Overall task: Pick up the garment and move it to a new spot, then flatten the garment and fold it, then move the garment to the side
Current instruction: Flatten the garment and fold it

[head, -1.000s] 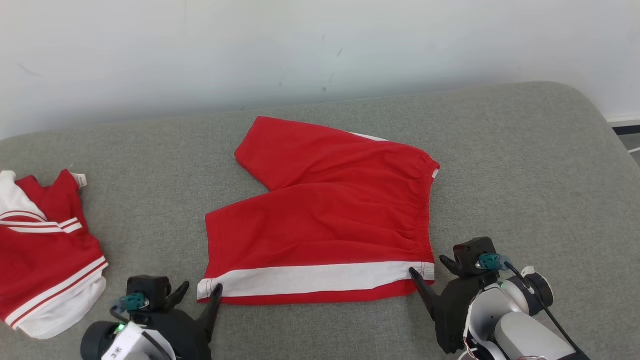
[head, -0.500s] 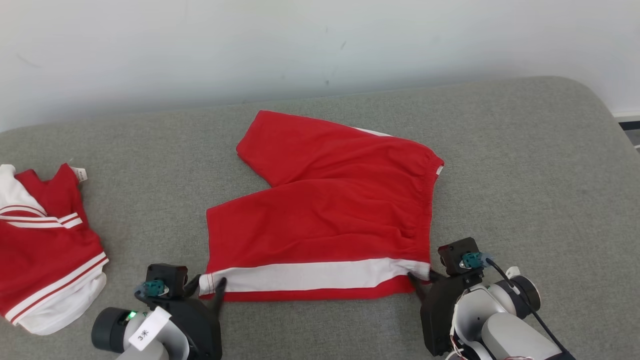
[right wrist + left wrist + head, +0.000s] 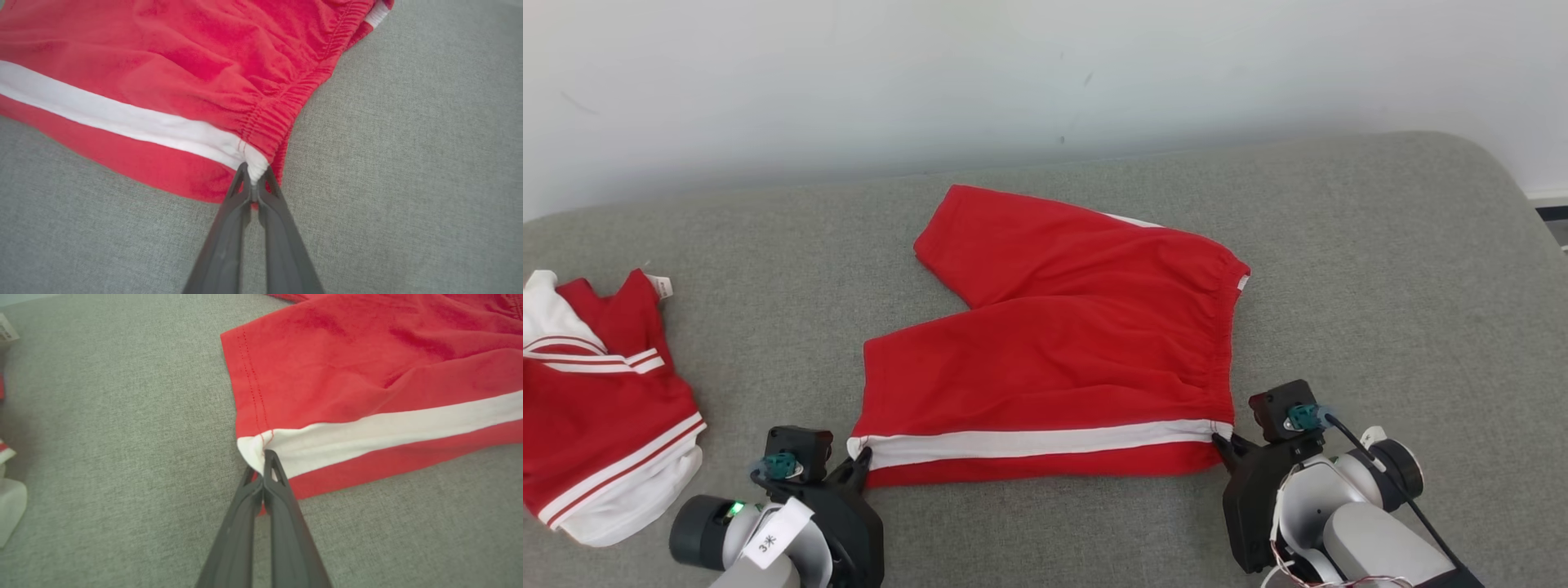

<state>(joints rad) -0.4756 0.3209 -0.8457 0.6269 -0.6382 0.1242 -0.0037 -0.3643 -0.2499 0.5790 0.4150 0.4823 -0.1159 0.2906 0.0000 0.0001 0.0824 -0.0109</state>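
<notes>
The garment [image 3: 1062, 351] is a pair of red shorts with a white side stripe, spread flat on the grey cushion, waistband to the right and leg openings to the left. My left gripper [image 3: 859, 461] is shut on the near leg hem's corner, at the white stripe [image 3: 261, 465]. My right gripper [image 3: 1227, 447] is shut on the near waistband corner, pinching the end of the stripe [image 3: 254, 175]. The near edge of the shorts runs straight between the two grips. The second leg [image 3: 1013, 245] angles away toward the wall.
Another red and white garment [image 3: 596, 408] lies crumpled at the cushion's left edge. The grey cushion [image 3: 1380, 286] has bare room on the right and behind the shorts. A pale wall [image 3: 1013, 73] rises behind it. The cushion's rounded right corner drops to the floor.
Both grippers went from open to shut on the shorts' near corners. The near edge has pulled tighter and the white stripe now looks narrower. The head view shifted slightly.
</notes>
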